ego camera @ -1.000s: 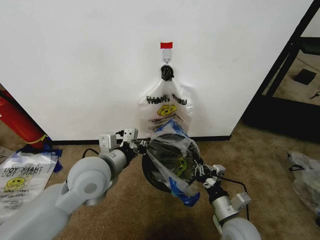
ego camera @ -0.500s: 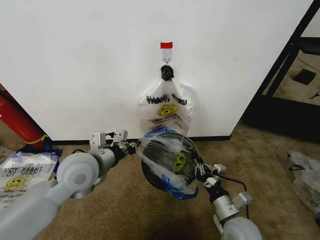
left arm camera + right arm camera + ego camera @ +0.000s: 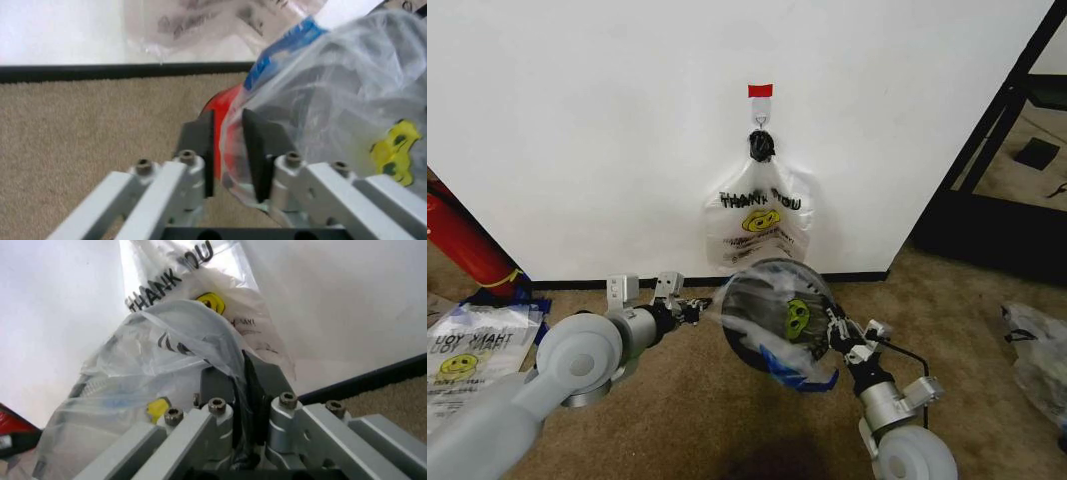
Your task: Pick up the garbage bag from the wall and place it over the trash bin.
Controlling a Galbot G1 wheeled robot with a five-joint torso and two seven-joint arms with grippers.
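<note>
Since a second ago, the garbage bag (image 3: 779, 320) has been stretched wider and lies more fully over the trash bin (image 3: 747, 340), which is enclosed by it on the carpet below the wall (image 3: 577, 130). One bag edge has been released by the left gripper (image 3: 699, 309), the opposite edge is pinched by the right gripper (image 3: 835, 330)

Bright, even indoor light; white wall (image 3: 577, 130) nearly washed out. Soft shadow on carpet (image 3: 717, 420) at head view's lower edge. Glare streaks on plastic bag (image 3: 772, 315). Wrist views soft, close metal blurred.
</note>
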